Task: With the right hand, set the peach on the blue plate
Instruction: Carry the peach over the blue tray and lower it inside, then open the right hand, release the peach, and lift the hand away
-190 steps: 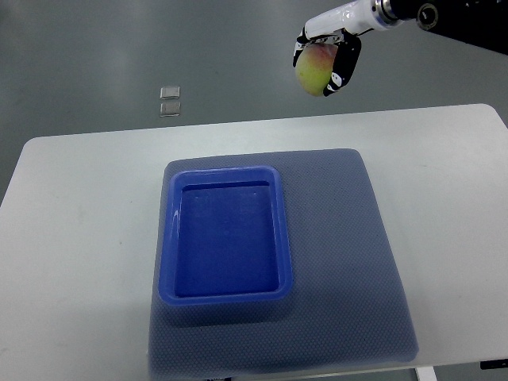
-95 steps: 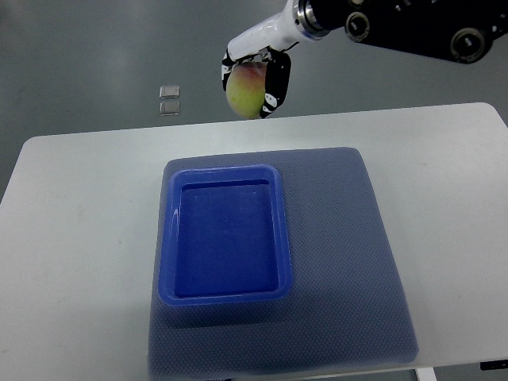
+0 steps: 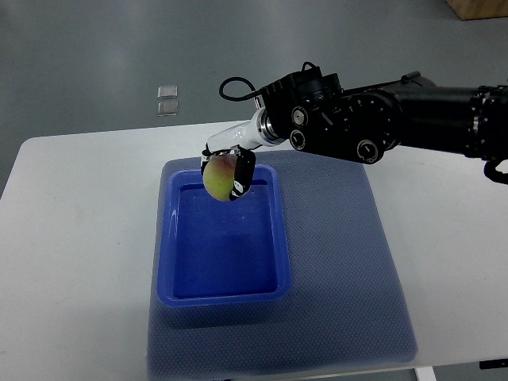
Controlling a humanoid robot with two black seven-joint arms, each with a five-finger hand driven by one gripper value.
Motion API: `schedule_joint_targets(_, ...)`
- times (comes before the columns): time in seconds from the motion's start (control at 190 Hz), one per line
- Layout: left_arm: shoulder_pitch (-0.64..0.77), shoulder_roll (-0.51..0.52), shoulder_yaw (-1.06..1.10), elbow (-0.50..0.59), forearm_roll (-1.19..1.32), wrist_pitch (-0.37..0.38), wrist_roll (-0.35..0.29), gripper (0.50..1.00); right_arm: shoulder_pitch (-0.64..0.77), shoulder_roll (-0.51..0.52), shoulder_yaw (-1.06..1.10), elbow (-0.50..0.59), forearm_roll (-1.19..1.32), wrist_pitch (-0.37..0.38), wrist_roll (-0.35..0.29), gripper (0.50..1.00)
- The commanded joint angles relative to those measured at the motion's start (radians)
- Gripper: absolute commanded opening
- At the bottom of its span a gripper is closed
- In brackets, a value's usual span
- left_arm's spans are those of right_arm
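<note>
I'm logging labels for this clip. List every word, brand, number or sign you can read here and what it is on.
No readable text anywhere in the top view.
Right hand and its black arm: no legible marks.
Peach, blue plate, grey mat, white table: all plain.
Two small square tiles on the floor: too small to tell if anything is printed on them.

Even, bright overhead light is falling softly; the blue plate [image 3: 223,238] is showing faint glare, shadows are staying weak, focus sharp.
</note>
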Motion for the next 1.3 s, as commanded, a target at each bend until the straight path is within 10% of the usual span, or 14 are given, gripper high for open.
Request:
schedule_joint_targets(0.0,0.000,0.000,0.002,0.001,0.000,0.000,0.000,1.000,-0.037,0.000,0.023,0.008,0.004,-0.002,0.003,0.500)
schedule_joint_targets(0.588,0.000,0.000,0.003,-0.003,0.002,0.000,0.000,1.000,-0.130,0.000,0.050,0.030,-0.015,-0.035,0.032,0.527)
schedule_joint_targets(0.693,-0.001,0.000,0.002,-0.003,0.002,0.000,0.000,1.000,-0.153,0.000,0.050,0.030,-0.018,-0.035,0.035,0.566)
schedule_joint_targets(0.761,0.000,0.000,0.002,-0.005,0.002,0.000,0.000,1.000,-0.155,0.000,0.050,0.030,-0.019,-0.034,0.036,0.776)
schedule_joint_targets(0.971,0.000,0.000,0.002,-0.003,0.002,0.000,0.000,1.000,-0.156,0.000,0.050,0.030,-0.019,-0.032,0.035,0.932)
schedule_joint_targets(1.297,-0.001,0.000,0.003,-0.002,0.000,0.000,0.000,1.000,-0.089,0.000,0.096,0.027,0.002,-0.022,0.035,0.934)
